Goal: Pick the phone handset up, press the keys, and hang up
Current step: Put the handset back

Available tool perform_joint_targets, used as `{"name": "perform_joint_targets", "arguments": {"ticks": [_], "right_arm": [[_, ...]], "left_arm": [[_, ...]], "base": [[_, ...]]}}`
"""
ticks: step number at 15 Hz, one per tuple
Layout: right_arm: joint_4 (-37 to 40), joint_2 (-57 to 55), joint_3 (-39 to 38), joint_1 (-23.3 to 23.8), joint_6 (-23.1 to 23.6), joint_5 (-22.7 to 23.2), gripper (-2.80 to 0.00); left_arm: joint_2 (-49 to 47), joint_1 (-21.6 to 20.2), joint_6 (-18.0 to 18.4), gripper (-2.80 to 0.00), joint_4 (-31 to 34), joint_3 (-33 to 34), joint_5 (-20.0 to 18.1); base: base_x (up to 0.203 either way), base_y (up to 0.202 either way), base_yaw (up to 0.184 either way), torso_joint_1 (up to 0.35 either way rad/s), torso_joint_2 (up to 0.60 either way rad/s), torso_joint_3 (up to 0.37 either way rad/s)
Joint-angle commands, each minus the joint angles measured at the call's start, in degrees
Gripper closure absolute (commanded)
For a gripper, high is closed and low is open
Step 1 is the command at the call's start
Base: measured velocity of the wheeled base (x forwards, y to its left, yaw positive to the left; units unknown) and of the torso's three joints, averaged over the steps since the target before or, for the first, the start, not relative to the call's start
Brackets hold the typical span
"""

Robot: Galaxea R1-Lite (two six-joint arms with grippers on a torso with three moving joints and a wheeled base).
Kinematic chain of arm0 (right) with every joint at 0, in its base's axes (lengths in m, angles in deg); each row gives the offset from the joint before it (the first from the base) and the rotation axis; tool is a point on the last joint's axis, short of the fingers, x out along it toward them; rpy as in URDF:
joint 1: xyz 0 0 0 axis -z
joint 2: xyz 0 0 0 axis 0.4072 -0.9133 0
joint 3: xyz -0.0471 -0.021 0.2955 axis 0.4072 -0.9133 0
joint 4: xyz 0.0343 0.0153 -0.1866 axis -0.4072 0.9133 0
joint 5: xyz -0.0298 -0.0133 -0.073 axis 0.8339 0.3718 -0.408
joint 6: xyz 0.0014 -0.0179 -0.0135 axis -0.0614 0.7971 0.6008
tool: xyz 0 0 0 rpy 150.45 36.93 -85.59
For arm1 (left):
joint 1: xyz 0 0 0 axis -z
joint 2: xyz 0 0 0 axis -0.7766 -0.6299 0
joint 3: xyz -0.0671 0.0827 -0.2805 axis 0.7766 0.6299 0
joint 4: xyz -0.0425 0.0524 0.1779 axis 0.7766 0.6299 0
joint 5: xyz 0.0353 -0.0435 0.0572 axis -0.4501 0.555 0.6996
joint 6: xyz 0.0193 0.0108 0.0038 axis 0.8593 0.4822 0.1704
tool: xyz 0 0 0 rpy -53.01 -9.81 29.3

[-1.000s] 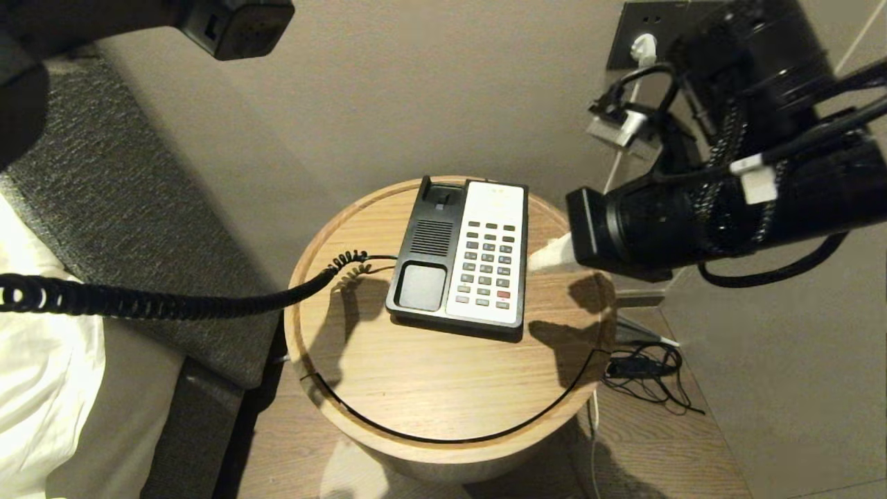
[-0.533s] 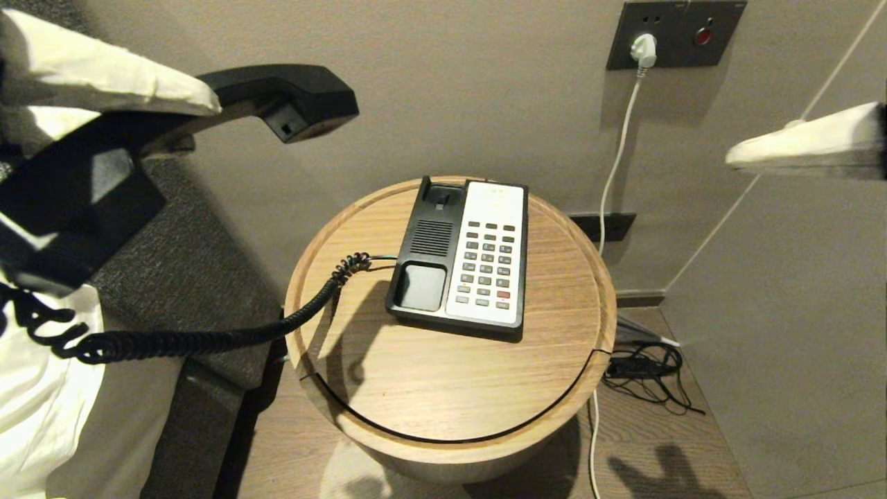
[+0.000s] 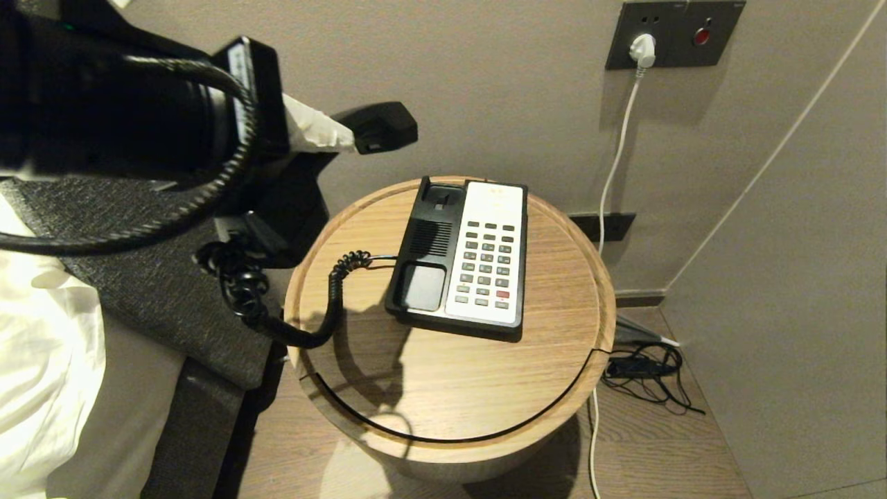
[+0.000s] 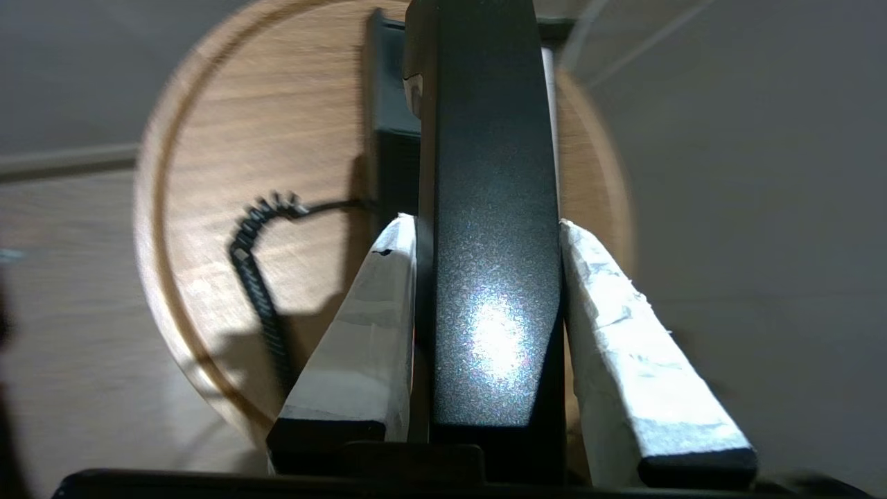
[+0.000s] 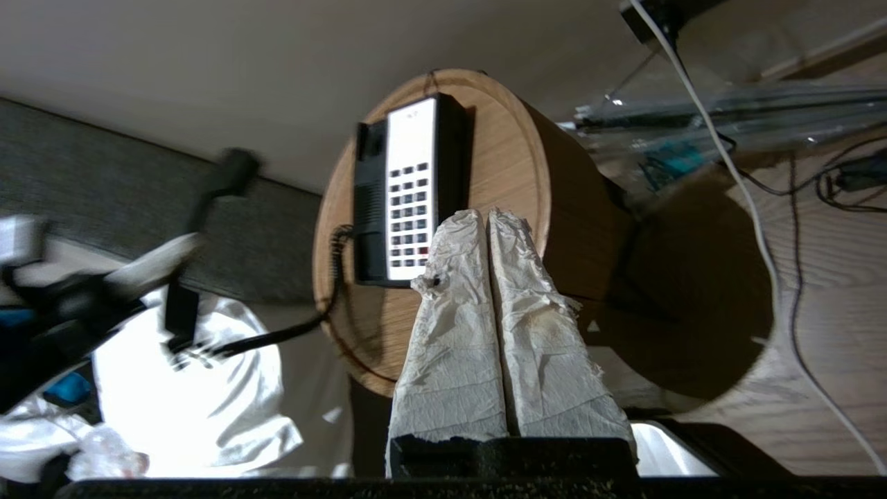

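The black phone handset (image 4: pixel 492 242) hangs in the air, and my left gripper (image 4: pixel 485 225) is shut on it with a white-wrapped finger on each side. From the head view, its far end (image 3: pixel 378 127) sticks out past my left gripper (image 3: pixel 326 135), above the table's far left edge. Its coiled cord (image 3: pixel 277 326) sags down to the black-and-white phone base (image 3: pixel 429 256) on the round wooden table (image 3: pixel 443 374). The empty cradle and the keys (image 3: pixel 487 263) are uncovered. My right gripper (image 5: pixel 487 216) is shut and empty, held high off the table's near side, outside the head view.
A dark wall plate (image 3: pixel 675 31) with a white plug and red button sits on the wall behind. A white cable (image 3: pixel 613 173) drops from it behind the table and runs along the floor past tangled black wires at right. A grey upholstered panel (image 3: pixel 138 291) and white bedding (image 3: pixel 41 360) lie at left.
My left arm has swung the handset rightward towards the table, and the cord has slackened into a loop. My right arm has pulled back from the phone and left the head view.
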Motion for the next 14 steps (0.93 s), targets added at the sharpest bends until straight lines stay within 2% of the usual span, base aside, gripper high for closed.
{"name": "perform_joint_targets", "arguments": {"ticks": [1, 5, 7, 12, 14], "right_arm": [[-0.1, 3.9, -0.3, 0.5, -1.6, 0.4, 0.00], [0.4, 4.3, 1.3, 0.4, -2.0, 1.2, 0.00], [0.9, 4.6, 1.4, 0.4, -2.3, 3.4, 0.00], [1.1, 5.7, 0.7, 0.4, -2.3, 6.1, 0.00], [1.2, 6.1, 0.4, 0.4, -2.3, 6.4, 0.00]], "left_arm": [[-6.9, 1.7, 1.7, 0.00, -0.5, -0.2, 3.4], [-14.7, 4.0, 2.7, 0.00, -4.4, -1.4, 8.9], [-17.2, 4.8, 3.1, 0.00, -5.2, -2.3, 10.3], [-22.3, 4.7, 8.2, 0.00, -6.3, -7.4, 16.9], [-22.4, 4.3, 8.5, 0.00, -6.3, -7.6, 17.6]], "base": [[0.000, 0.000, 0.000, 0.000, 0.00, 0.000], [0.000, 0.000, 0.000, 0.000, 0.00, 0.000], [0.000, 0.000, 0.000, 0.000, 0.00, 0.000], [0.000, 0.000, 0.000, 0.000, 0.00, 0.000], [0.000, 0.000, 0.000, 0.000, 0.00, 0.000]]}}
